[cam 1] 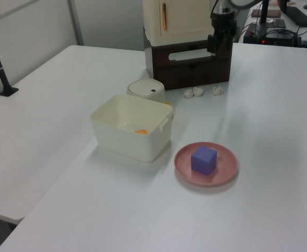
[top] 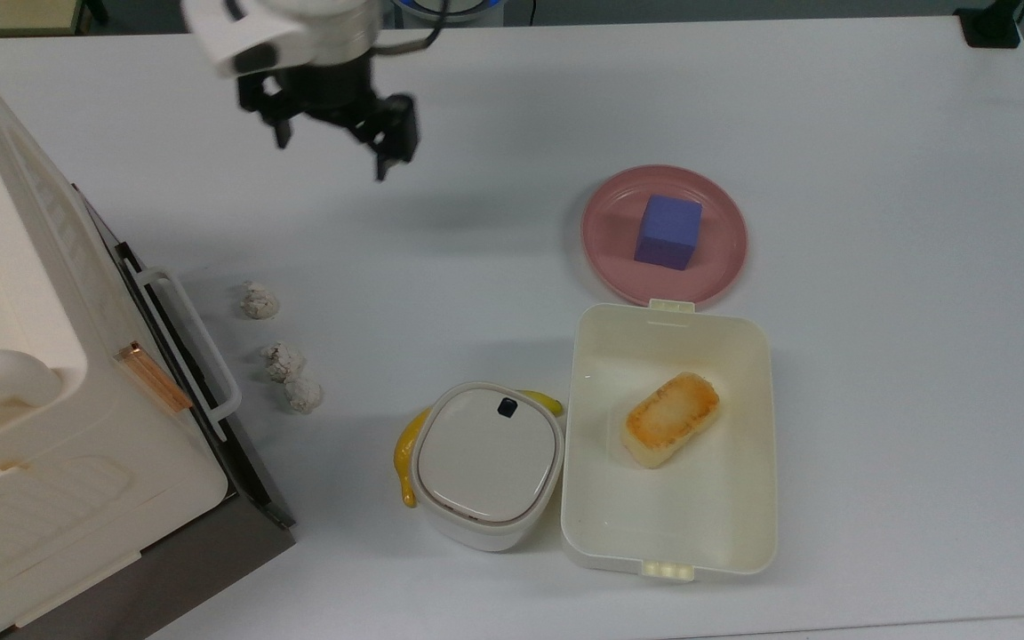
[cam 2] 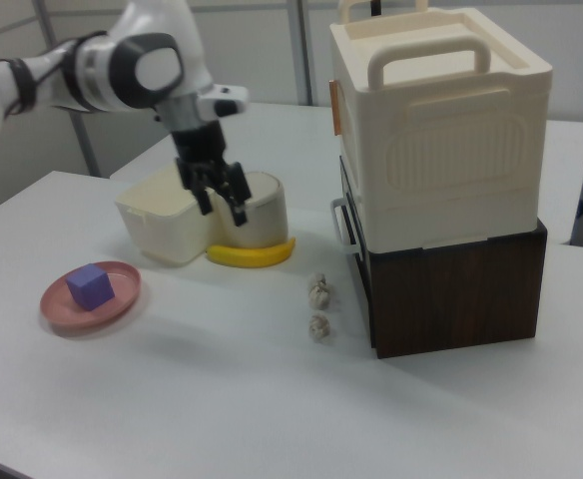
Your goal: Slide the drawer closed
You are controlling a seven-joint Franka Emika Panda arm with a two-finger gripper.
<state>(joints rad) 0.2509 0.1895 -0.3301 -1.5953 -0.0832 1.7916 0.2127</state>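
Note:
The drawer [top: 250, 476] sits pushed into the dark brown base under the cream cabinet [top: 23, 418], its front panel flush. Its white bar handle [top: 201, 342] juts toward the table and also appears in the left view as the handle [cam 1: 187, 54] and in the right view as the handle [cam 2: 338, 228]. My gripper [top: 334, 151] hangs open above bare table, well away from the handle toward the top view's upper right, with nothing between its fingers. The right view shows the gripper [cam 2: 222, 212] in front of the lunch box.
Three crumpled white lumps [top: 285, 364] lie on the table just off the drawer front. A white lidded pot [top: 485, 462] leans on a banana [top: 405, 462]. Beside them are an open cream lunch box [top: 743, 533] holding toasted bread [top: 670, 418], and a pink plate [top: 725, 258] with a blue cube [top: 668, 231].

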